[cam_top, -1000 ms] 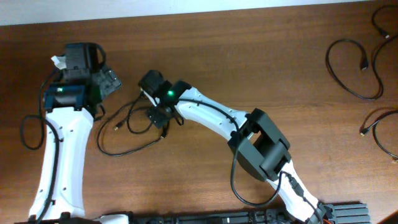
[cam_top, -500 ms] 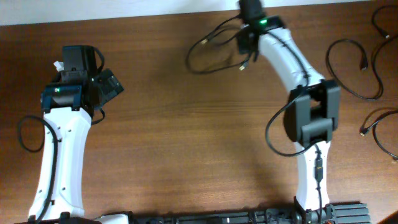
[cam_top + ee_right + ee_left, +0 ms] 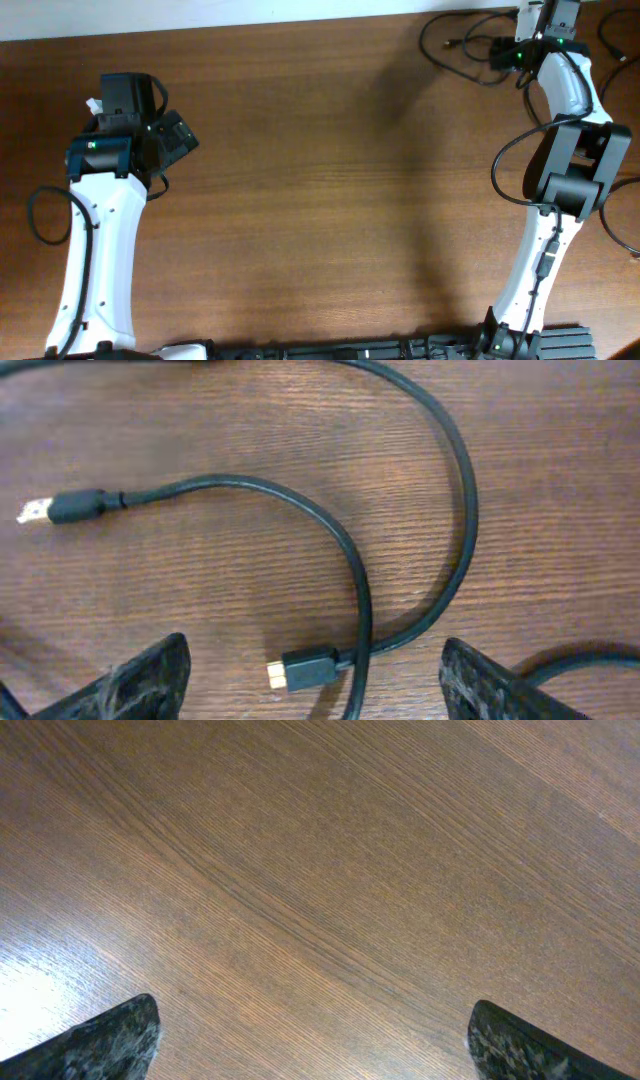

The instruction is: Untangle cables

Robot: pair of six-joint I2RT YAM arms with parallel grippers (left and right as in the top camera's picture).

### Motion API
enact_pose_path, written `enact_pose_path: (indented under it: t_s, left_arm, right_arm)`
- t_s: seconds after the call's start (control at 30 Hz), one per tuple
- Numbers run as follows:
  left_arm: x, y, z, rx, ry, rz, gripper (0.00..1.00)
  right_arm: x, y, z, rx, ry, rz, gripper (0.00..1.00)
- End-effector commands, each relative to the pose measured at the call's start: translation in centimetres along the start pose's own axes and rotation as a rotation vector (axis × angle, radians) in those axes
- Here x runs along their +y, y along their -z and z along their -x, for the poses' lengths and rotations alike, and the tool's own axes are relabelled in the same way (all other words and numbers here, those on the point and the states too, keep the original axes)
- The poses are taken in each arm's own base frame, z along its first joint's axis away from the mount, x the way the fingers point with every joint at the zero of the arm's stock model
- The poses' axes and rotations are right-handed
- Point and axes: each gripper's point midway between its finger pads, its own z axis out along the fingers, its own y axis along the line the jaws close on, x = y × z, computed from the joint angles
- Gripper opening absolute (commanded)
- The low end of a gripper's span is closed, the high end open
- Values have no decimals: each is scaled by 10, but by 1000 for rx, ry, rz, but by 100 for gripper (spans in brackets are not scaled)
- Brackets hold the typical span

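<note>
A thin black cable (image 3: 455, 45) lies in loose loops at the table's far edge, right of centre. In the right wrist view the cable (image 3: 352, 565) curves over the wood, with one gold-tipped plug (image 3: 305, 668) between my fingertips and another plug (image 3: 70, 507) at the left. My right gripper (image 3: 315, 685) is open, its fingers either side of the cable and not touching it; in the overhead view the right gripper (image 3: 498, 55) is at the far right. My left gripper (image 3: 178, 140) is open and empty over bare wood (image 3: 320, 900), with nothing between the left gripper's fingertips (image 3: 320, 1040).
Another black cable (image 3: 608, 35) lies in the far right corner, partly cut off by the frame. The right arm (image 3: 570, 170) reaches far out along the right side. A thick base wire (image 3: 45, 215) loops beside the left arm.
My right arm swung the cable from the left-centre of the table across to the far right edge. Its jaws now stand open around the cable. The left arm has hardly moved.
</note>
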Motion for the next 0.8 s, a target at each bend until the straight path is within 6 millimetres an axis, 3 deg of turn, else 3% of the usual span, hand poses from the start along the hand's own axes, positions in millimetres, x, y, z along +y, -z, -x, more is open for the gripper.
enact_pose_path:
  t_s: [0.0,0.03,0.07,0.13,0.23,0.33,0.4,0.47,0.57,0.63,0.7,0.77]
  left_arm:
    - [0,9,3,-19,22,-18,99]
    - [0,9,3,-19,22,-18,99]
    - [0,9,3,-19,22,-18,99]
    - [0,9,3,-19,22,-18,99]
    - [0,9,3,-19,22,-18,99]
    - [0,9,3,-19,22,-18,99]
    - [0,9,3,-19,22,-17,99]
    - [0,9,3,-19,22,-18,99]
    - [0,9,3,-19,22,-18,99]
    - [0,9,3,-19,22,-18,99]
    - [0,9,3,-19,22,-18,99]
    - [0,9,3,-19,21,-18,99]
  right_arm:
    - [4,1,8,-27,-54,15,80]
    - [-4,1,10,-33,-101,-29,79]
    - [-27,1,12,-59,-271,-152,77]
    - [-29,-11,12,-89,-353,-153,56]
    - [-35,-43,-20,-44,-397,-196,21]
    - [-31,-49,-46,50,-393,-199,4]
    - [-24,-45,-78,188,-396,-198,4]
    - [-20,-38,-94,267,-396,-198,4]
    - [-1,-22,-85,288,-354,-89,4]
    - [22,-16,-94,346,-286,-7,4]
    - [46,-16,-93,360,-109,39,4]
    - [57,-16,-95,372,-91,46,4]
